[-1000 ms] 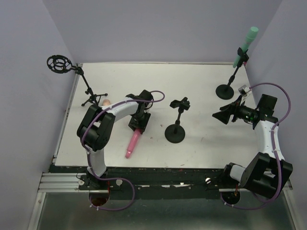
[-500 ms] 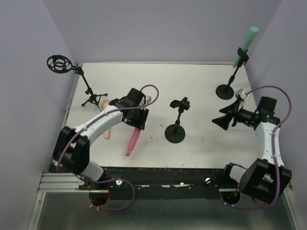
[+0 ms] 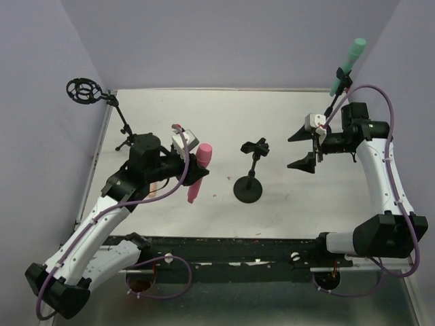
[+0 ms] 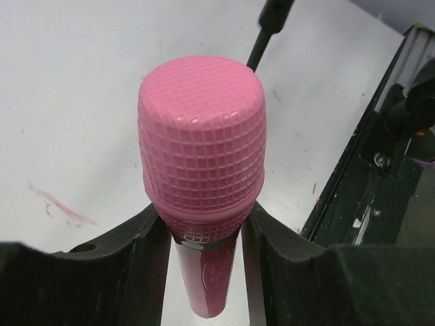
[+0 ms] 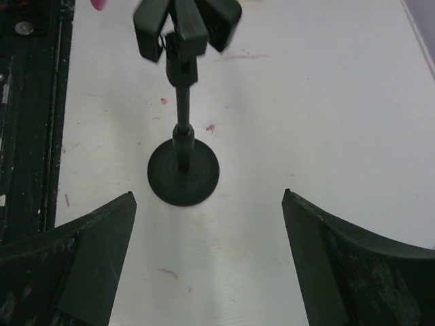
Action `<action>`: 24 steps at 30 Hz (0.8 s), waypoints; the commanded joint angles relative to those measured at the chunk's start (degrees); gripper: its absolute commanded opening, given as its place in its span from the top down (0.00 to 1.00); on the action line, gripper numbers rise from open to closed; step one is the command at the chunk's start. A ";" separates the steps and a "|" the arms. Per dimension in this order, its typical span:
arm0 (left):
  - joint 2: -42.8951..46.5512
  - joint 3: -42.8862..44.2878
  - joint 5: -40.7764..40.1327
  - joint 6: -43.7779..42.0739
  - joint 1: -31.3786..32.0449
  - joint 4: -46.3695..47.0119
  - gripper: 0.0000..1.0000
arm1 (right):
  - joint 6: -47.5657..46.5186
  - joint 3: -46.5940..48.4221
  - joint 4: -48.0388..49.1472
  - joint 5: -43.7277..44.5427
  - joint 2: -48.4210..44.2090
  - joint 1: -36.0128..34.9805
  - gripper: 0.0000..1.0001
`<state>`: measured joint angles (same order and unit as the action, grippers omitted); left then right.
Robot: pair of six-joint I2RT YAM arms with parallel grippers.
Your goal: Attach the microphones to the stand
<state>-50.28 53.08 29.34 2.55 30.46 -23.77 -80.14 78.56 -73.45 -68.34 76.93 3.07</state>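
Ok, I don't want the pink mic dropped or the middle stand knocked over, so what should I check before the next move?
1. Pink microphone clamped in left hand: ok, held just below its head.
2. Clip on the middle stand empty: ok.
3. That stand upright on its base: ok.
4. Right hand open, clear of the stand: ok.
5. Microphone over the clip: not ok, it hangs apart from the stand.

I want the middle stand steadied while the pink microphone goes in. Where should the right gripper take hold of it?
On the middle stand, probably the thin upright post between round base and clip, coming from the right, where the open right gripper faces it.
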 commanded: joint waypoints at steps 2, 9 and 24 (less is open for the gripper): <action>7.30 -0.35 5.73 -2.28 -0.14 7.51 1.00 | 9.72 8.61 3.48 3.64 2.61 -10.52 0.03; 9.50 1.15 5.73 -4.13 -0.14 7.16 1.00 | 12.29 17.49 1.21 5.75 10.17 -17.74 0.00; 6.26 4.04 9.23 -1.24 -0.14 13.65 1.00 | 8.08 19.26 -3.18 6.55 12.99 -22.23 0.09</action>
<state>-41.60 53.25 34.46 -0.16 30.46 -15.79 -69.10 96.25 -72.62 -62.33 89.69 -18.72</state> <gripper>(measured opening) 0.481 0.923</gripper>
